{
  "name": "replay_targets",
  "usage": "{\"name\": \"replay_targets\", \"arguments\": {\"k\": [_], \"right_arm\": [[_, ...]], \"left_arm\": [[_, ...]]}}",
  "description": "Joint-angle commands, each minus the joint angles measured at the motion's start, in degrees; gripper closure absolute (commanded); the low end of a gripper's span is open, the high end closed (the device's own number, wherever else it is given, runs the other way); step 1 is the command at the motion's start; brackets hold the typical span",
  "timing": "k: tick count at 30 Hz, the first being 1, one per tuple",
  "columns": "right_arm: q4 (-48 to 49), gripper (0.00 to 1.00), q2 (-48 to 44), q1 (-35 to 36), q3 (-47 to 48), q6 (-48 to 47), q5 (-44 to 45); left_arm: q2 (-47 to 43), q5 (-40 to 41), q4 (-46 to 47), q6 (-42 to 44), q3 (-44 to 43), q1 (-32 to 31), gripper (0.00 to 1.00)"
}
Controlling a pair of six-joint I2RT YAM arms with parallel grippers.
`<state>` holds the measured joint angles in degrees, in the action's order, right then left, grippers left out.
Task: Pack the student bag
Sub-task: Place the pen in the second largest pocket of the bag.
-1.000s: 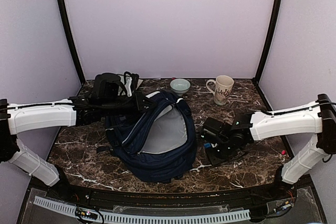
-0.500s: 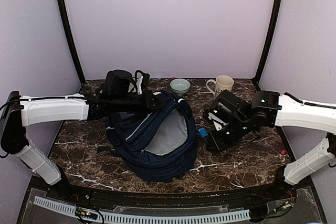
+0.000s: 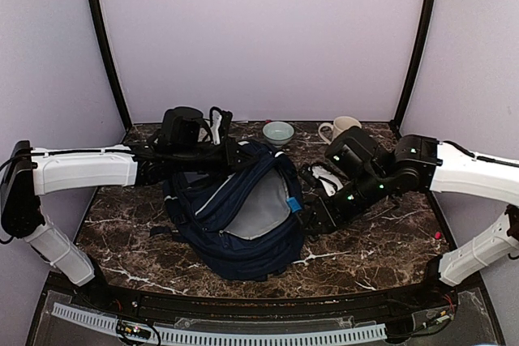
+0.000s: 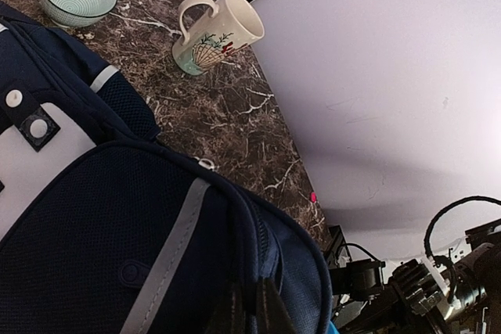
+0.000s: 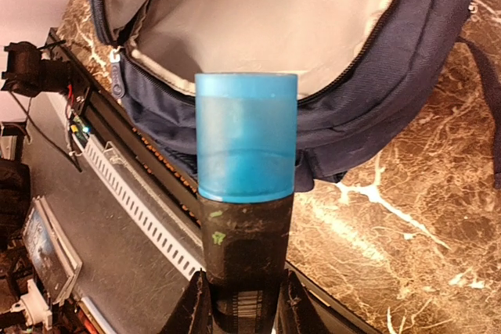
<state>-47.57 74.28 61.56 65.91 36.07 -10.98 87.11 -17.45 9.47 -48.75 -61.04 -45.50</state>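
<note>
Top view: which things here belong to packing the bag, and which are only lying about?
Belong to the job:
navy backpack
blue-capped stick, held in the right tool
left tool, gripping the backpack's rim

Only lying about:
small bowl
printed mug

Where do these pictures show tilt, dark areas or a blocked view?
Top external view: even light, but the navy student bag loses detail in dark folds. Left wrist view: tilted, the mug looks sideways. Right wrist view: the blue-capped tube fills the centre, hiding part of the bag.
</note>
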Motion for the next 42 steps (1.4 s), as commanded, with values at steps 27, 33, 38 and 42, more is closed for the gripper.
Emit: {"name": "replay_targets", "arguments": {"k": [27,33,38,42], "right_arm": [[13.88,1.0,15.3,-11.47,9.17,-0.82,-8.0],[19.53,1.0,18.12,-12.52,9.47,1.35,-9.97],[22.54,0.95,19.28,-12.51,9.96,1.7,-9.81],[18.61,0.77,17.73,-12.77,10.0,-2.57,-5.23]], "left_arm": [[-2.41,6.31,11.83,-3.5,-2.53,-4.7,1.0],[-0.23,5.29,15.06,-8.19,-4.35,-4.28,1.0],[0.68,5.13,18.18,-11.18,-4.82,-4.0,1.0],[2.0,4.26,17.82,-11.71,-6.79,-3.73,1.0]]}}
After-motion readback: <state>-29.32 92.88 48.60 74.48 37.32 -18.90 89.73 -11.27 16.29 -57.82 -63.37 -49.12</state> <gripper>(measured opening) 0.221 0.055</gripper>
